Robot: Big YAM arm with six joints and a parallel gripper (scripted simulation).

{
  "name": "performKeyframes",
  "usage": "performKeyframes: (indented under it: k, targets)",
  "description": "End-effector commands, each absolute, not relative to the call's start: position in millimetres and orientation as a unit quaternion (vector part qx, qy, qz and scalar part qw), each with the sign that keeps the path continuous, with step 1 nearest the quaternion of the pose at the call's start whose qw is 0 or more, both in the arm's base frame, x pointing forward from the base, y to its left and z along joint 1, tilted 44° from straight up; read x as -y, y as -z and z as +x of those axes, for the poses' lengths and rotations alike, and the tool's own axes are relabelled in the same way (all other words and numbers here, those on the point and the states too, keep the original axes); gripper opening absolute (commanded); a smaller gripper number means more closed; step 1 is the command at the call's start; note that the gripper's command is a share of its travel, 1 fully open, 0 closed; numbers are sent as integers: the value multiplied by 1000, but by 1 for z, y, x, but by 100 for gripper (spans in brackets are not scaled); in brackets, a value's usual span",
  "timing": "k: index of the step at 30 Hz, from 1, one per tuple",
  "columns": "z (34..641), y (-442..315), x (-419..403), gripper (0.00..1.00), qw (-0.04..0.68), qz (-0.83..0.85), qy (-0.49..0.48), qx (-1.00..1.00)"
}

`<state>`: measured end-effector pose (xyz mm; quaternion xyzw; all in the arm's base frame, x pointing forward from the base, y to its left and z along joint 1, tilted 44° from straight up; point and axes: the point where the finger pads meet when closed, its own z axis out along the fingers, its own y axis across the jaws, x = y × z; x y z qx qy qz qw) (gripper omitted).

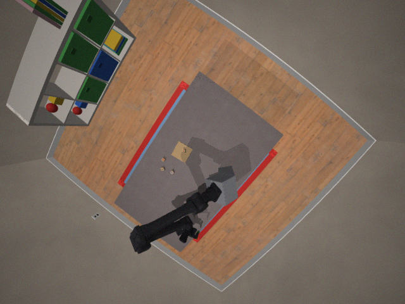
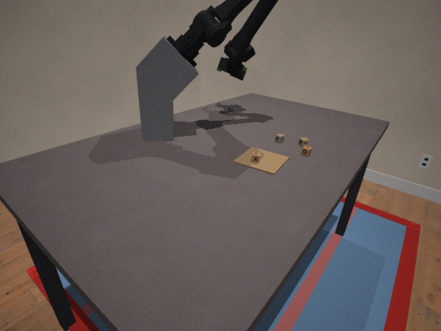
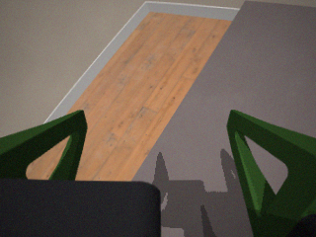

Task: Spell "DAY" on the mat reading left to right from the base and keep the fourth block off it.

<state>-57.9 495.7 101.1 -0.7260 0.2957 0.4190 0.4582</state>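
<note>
A tan mat (image 2: 260, 160) lies flat on the grey table; it also shows in the top view (image 1: 181, 151). One block (image 2: 255, 157) with a red X on its side sits on the mat. Three more blocks lie on the table beyond the mat: one with blue marks (image 2: 280, 137), a plain-looking one (image 2: 303, 141), and one with a red O on its side (image 2: 306, 150). Their top letters are too small to read. My gripper (image 2: 233, 69) hangs high above the table's far side, far from the blocks. Its green fingers are wide open and empty.
A tall grey angled block (image 2: 158, 96), the arm's base stand, rises from the table's far left. The table edge runs close below the gripper in the wrist view, with wooden floor (image 3: 143, 94) beyond. A shelf (image 1: 68, 59) stands off the table.
</note>
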Motion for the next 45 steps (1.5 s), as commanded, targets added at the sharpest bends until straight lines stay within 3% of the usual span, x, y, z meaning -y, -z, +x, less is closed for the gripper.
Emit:
performKeyframes:
  k: [1, 18, 25, 32, 34, 45]
  targets:
    - [-59, -103, -496, 100, 459, -725, -421, -294]
    - [-61, -107, -496, 100, 463, -723, -423, -289]
    - [-32, -116, -501, 100, 476, -721, -408, -296]
    - [60, -124, -497, 100, 493, -716, -367, -330]
    - [60, -124, -497, 100, 493, -716, -367, -330]
    - [251, -150, -422, 100, 525, -689, -285, -411]
